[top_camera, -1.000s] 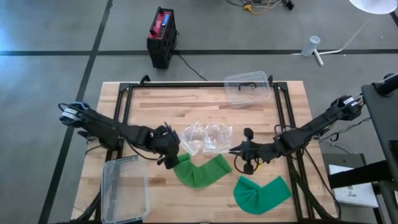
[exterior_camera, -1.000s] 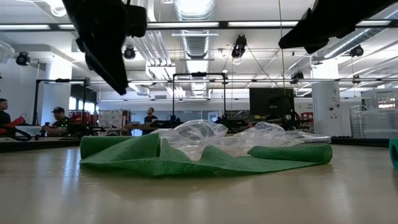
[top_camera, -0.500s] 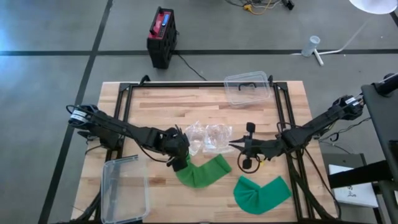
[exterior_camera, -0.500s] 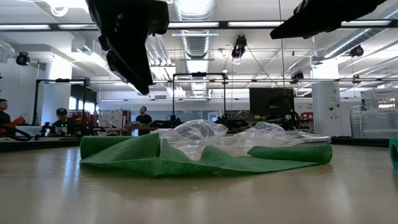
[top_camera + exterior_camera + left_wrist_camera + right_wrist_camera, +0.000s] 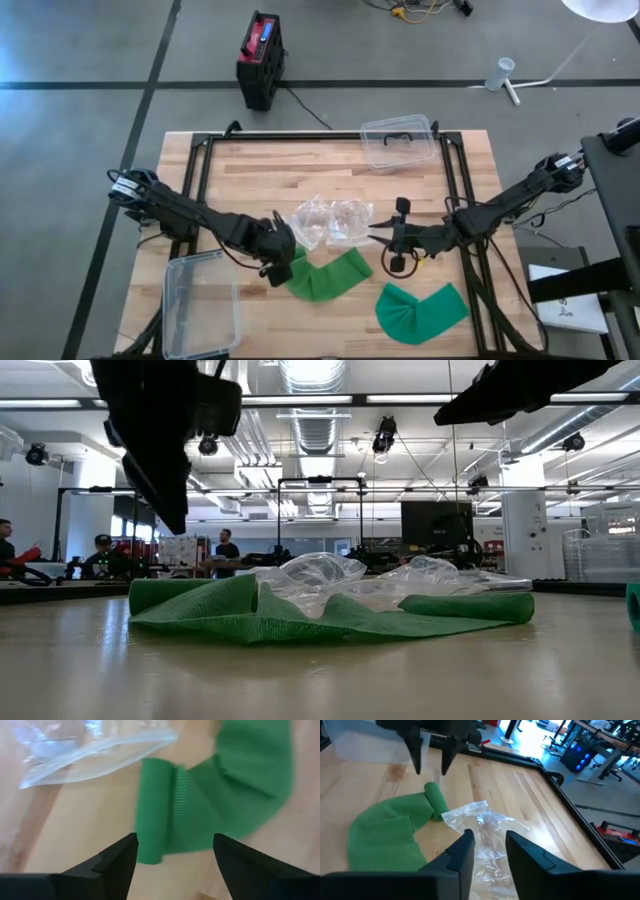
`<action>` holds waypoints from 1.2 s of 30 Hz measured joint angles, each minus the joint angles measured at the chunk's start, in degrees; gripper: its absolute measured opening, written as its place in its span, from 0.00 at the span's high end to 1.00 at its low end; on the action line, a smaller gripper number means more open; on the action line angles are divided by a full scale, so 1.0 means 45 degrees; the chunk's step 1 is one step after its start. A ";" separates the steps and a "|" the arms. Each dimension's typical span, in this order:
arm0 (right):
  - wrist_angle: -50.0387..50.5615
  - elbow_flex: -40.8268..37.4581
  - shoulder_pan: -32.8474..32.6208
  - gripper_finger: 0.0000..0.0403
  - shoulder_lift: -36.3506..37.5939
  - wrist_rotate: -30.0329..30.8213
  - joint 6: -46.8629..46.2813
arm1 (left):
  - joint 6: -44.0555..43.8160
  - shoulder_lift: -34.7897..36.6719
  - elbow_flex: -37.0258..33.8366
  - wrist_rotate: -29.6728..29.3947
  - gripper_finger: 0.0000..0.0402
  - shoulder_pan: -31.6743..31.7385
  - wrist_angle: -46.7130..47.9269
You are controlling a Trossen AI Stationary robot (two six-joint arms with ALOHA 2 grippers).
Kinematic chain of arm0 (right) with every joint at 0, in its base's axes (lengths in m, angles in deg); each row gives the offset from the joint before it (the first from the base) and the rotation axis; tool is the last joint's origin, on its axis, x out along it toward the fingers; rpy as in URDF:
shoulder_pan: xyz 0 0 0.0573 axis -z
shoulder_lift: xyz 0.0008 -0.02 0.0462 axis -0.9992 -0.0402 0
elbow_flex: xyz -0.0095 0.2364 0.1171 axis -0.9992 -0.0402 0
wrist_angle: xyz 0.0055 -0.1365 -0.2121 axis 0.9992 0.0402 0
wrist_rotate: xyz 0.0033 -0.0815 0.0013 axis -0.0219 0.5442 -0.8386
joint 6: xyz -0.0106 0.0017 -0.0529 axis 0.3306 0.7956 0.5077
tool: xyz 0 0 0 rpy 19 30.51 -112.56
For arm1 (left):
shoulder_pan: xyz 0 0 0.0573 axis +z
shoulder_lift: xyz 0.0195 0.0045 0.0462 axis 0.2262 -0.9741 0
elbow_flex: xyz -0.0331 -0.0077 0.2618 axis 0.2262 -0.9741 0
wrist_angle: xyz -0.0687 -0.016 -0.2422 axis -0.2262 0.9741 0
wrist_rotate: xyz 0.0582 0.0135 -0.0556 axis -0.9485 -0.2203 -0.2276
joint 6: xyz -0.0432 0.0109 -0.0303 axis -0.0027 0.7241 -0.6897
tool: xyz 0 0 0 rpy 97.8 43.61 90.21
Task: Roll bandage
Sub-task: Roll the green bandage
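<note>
Left claw (image 5: 281,264) released, fingers spread, hovering just above the rolled end of the green bandage (image 5: 325,274); nothing gripped. Bandage lies flat on the tabletop (image 5: 300,170), the roll right below the fingertips, its tail running away toward the right claw (image 5: 397,241). Right claw parted a little, empty, above the tabletop just beside the crumpled plastic bag (image 5: 330,220).
</note>
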 joint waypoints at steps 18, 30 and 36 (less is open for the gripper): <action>-0.0085 0.0000 0.0005 0.58 -0.0767 0.0000 -0.0462 | 0.0003 0.0000 -0.4105 -0.0157 0.40 0.0117 -0.4345; -0.0074 0.0000 0.0063 0.63 -0.0743 0.0010 -0.0369 | 0.0292 -0.0010 -0.3819 -0.1415 0.45 0.0163 -0.4675; 0.0003 0.0000 0.0233 0.63 -0.0643 0.0010 -0.0143 | 0.0931 -0.0010 -0.1983 -0.1988 0.77 0.0165 -0.2717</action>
